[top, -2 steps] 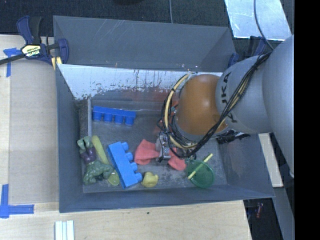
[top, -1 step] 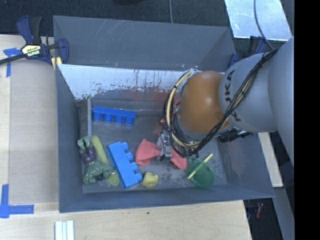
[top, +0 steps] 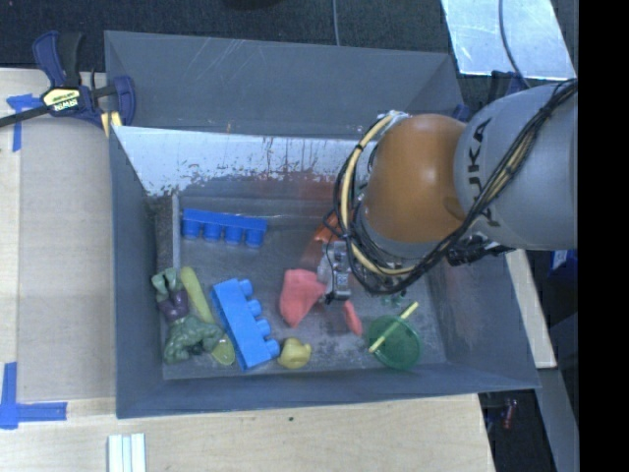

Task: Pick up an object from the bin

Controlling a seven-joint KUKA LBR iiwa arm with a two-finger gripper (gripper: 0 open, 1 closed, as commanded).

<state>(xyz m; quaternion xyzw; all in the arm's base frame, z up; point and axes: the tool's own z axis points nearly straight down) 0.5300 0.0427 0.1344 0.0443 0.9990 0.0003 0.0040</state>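
Observation:
My gripper reaches down into the middle of the bin from under the arm's orange cover. Its tip is right beside the upper right edge of a pink, soft-looking lump on the bin floor. A small red piece lies just below the gripper to its right. Further right, near the front wall, sits a green round cup with a yellow stick across it. A bit of an orange thing peeks out above the gripper.
A blue toy brick lies slanted left of the pink lump, with a yellow lump at its foot. Another blue brick lies near the back wall. Green, yellow and purple toys are heaped in the front left corner.

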